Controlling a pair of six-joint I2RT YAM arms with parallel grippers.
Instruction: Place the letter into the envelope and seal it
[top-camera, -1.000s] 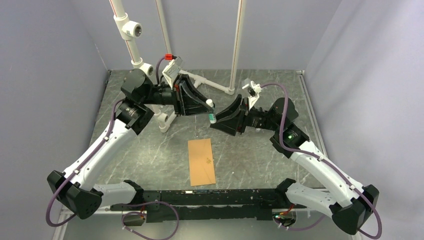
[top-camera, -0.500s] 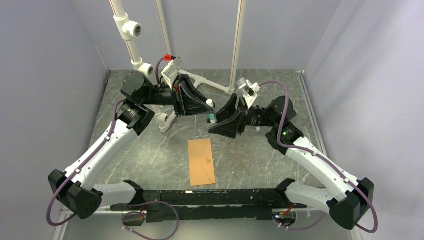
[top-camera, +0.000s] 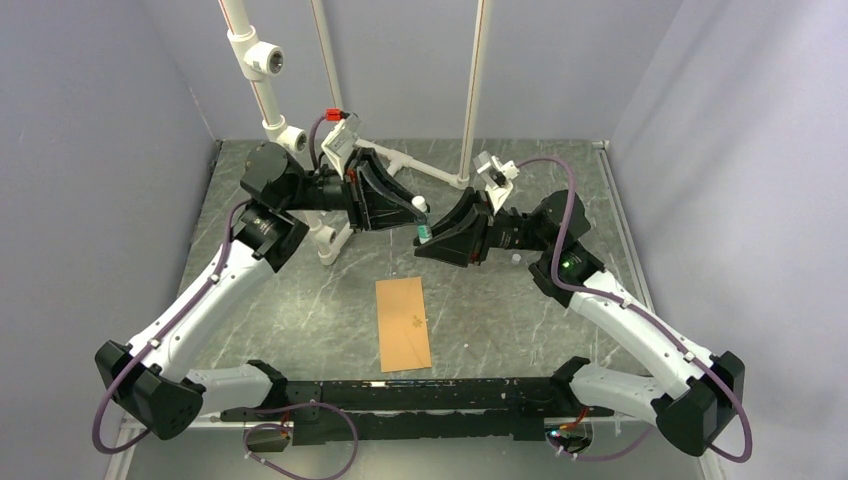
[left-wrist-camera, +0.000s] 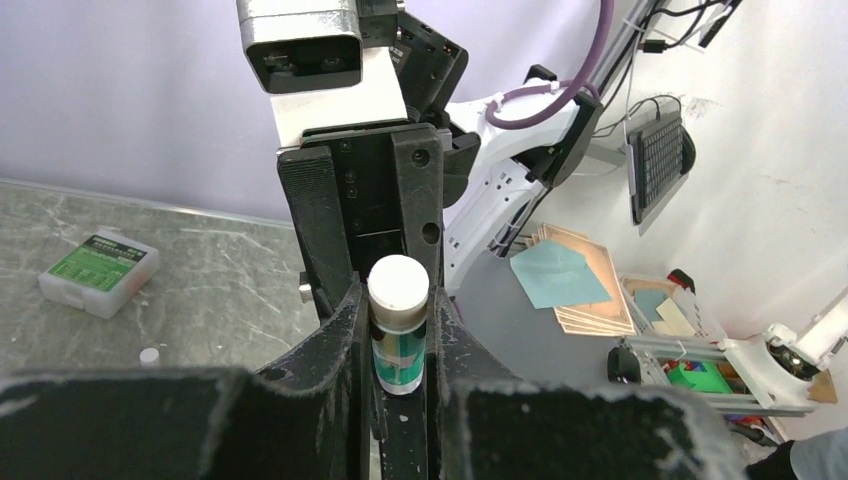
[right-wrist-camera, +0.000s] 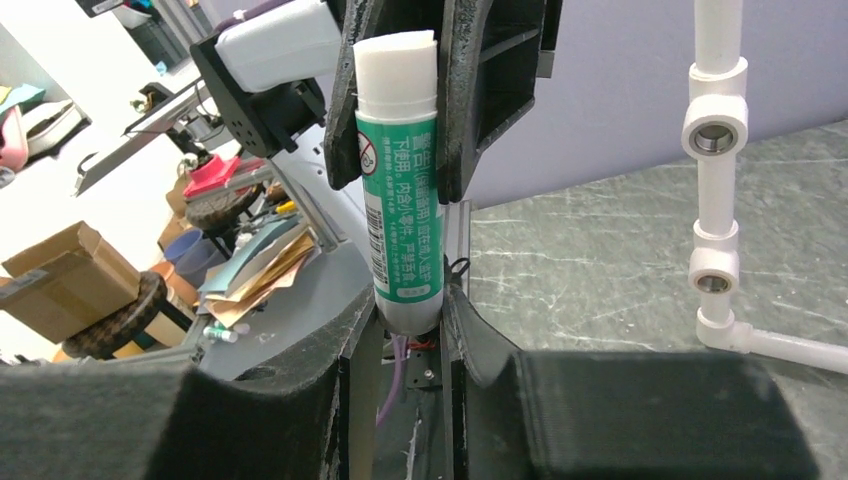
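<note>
The kraft-brown envelope (top-camera: 403, 323) lies flat on the table in front of the arms, its flap not showing. The peach letter is out of view. A green glue stick (top-camera: 424, 233) with a white top is held in the air above the table's middle. My left gripper (top-camera: 420, 222) is shut on its upper part (left-wrist-camera: 398, 340). My right gripper (top-camera: 432, 243) is closed round its lower end (right-wrist-camera: 405, 290), with both fingers touching it. The two grippers meet tip to tip, well behind the envelope.
A white pipe frame (top-camera: 330, 238) stands at the back left and also shows in the right wrist view (right-wrist-camera: 715, 200). A small white cap (left-wrist-camera: 148, 354) and a white box with a green label (left-wrist-camera: 97, 270) lie on the table under the right arm.
My right gripper has moved left and up to the glue stick and now holds its lower end. The left gripper and the envelope have stayed put.
</note>
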